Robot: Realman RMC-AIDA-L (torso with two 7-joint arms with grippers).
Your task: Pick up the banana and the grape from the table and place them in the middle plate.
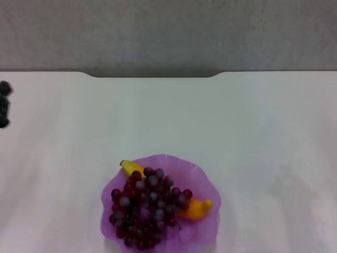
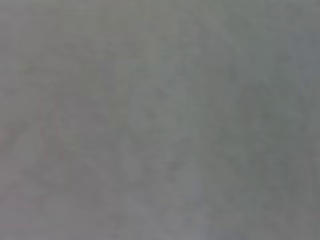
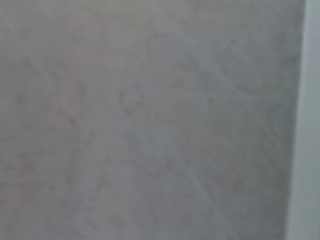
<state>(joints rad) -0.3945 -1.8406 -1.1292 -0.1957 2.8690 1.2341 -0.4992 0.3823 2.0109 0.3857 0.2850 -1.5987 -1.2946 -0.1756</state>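
In the head view the purple scalloped middle plate [image 1: 202, 176] sits at the near middle of the white table [image 1: 168, 121]. The grape bunch [image 1: 147, 205] lies in the plate. The banana [image 1: 196, 208] lies in the plate under the grapes, with both ends showing. A dark part of my left gripper's fingers shows at the far left edge. My right gripper is out of view. Both wrist views show a plain grey surface.
The table's far edge has a notch [image 1: 155, 75] with a grey wall behind it. A pale edge strip [image 3: 305, 120] runs along one side of the right wrist view.
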